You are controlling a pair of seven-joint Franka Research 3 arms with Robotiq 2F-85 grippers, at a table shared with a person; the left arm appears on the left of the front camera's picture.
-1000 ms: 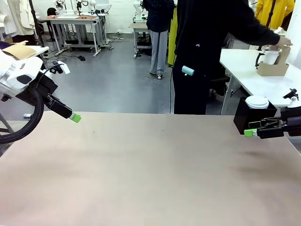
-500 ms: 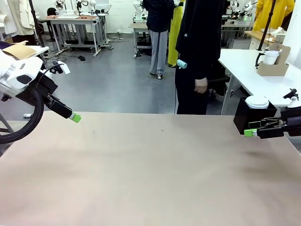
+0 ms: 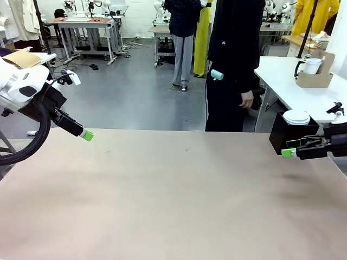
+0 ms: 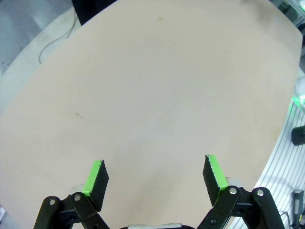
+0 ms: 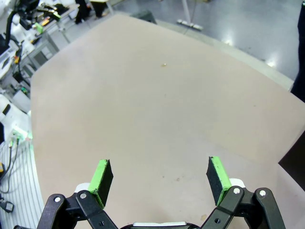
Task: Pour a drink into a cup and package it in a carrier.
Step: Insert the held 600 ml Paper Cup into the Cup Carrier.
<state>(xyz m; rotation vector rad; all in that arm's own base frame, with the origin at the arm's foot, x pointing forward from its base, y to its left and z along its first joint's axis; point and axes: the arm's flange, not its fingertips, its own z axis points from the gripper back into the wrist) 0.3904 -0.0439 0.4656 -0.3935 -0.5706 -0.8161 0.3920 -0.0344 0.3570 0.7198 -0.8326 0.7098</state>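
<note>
The brown cardboard carrier (image 3: 314,78) stands on a white side table (image 3: 287,89) at the far right, off my own table. A white cup (image 3: 312,65) rises from it, with a dark handle beside it. The drink is out of view. My left gripper (image 3: 87,135) hovers over the table's far left edge, and in the left wrist view this gripper (image 4: 155,167) is open over bare tabletop. Near the right edge my right gripper (image 3: 288,153) points inward, and the right wrist view shows it (image 5: 159,169) open with nothing between its pads.
A black cube-shaped box (image 3: 286,134) with a white round lid (image 3: 296,117) on top sits just behind my right gripper. A person in dark clothes (image 3: 233,59) stands at the table's far side with a teal object (image 3: 217,75) at the waist. My beige table (image 3: 173,195) spreads between the arms.
The person has drawn an arm back from the carrier on the side table and now stands upright with the hand down. Neither arm has moved.
</note>
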